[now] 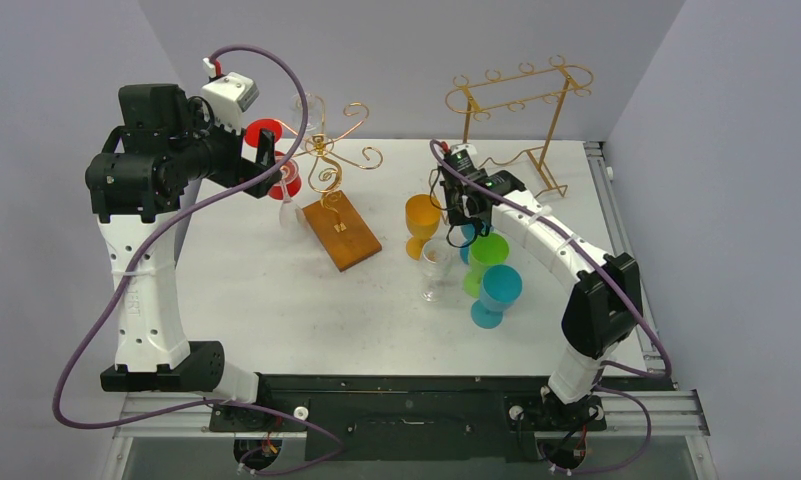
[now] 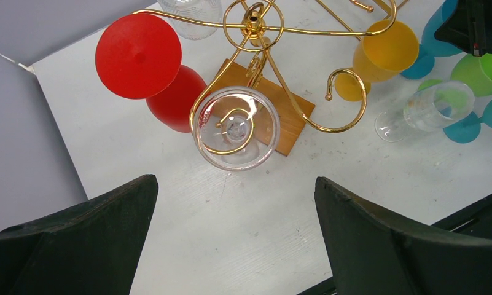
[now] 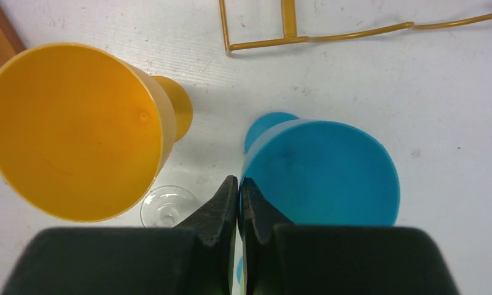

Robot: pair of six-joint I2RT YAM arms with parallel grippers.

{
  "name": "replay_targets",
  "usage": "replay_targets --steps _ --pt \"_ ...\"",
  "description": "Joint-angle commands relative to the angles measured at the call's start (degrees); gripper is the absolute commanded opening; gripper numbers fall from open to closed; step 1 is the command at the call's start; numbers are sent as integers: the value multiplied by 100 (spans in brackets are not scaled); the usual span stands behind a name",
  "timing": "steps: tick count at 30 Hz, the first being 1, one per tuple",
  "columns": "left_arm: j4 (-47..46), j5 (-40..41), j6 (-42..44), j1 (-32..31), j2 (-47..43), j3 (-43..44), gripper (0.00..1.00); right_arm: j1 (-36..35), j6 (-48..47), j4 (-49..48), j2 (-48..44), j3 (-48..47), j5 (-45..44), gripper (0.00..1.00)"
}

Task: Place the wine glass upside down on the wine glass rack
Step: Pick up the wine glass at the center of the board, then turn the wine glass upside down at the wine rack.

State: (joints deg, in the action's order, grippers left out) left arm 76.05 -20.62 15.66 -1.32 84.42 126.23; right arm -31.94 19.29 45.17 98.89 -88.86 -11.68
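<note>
The gold tree-shaped wine glass rack [image 1: 326, 165] stands on its brown wooden base [image 1: 342, 232] at the back left. A clear wine glass [image 2: 236, 128] hangs upside down from a spiral arm of the rack [image 2: 255, 24]. A red glass [image 2: 139, 55] hangs upside down beside it, and another clear one [image 2: 191, 9] hangs further back. My left gripper [image 2: 236, 184] is open and empty, raised just short of the hanging clear glass. My right gripper [image 3: 239, 183] is shut on the rim of an upright blue wine glass [image 3: 323, 172].
Upright on the table right of the wooden base are a yellow glass [image 1: 422, 222], a clear glass [image 1: 436, 268], a green glass [image 1: 488, 252] and a teal glass [image 1: 496, 295]. A taller gold wire frame rack [image 1: 521, 95] stands at the back right.
</note>
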Motion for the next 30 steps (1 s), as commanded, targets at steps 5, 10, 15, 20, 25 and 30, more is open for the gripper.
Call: replay_targets --steps 5,10,15,20,25,30 --pt "-275 -99 -81 -22 -128 45 98 13 -92 191 -674 -881 -792 0" --pt "-266 -250 -161 -39 -147 42 98 -90 -28 527 -1142 -1337 -793 0" --pt "-303 -404 -226 -61 -155 76 96 -695 33 842 -1685 -2020 -784 0" --pt "-387 -680 -292 -76 -234 -7 96 -1302 272 633 -2029 -2498 -479 0" --pt "-486 -906 -248 -149 -419 -304 96 -1812 404 50 -2238 -2582 -196 0" --pt "-521 -1125 -349 -454 -524 -461 96 -2311 305 -904 -2104 -2681 180 0"
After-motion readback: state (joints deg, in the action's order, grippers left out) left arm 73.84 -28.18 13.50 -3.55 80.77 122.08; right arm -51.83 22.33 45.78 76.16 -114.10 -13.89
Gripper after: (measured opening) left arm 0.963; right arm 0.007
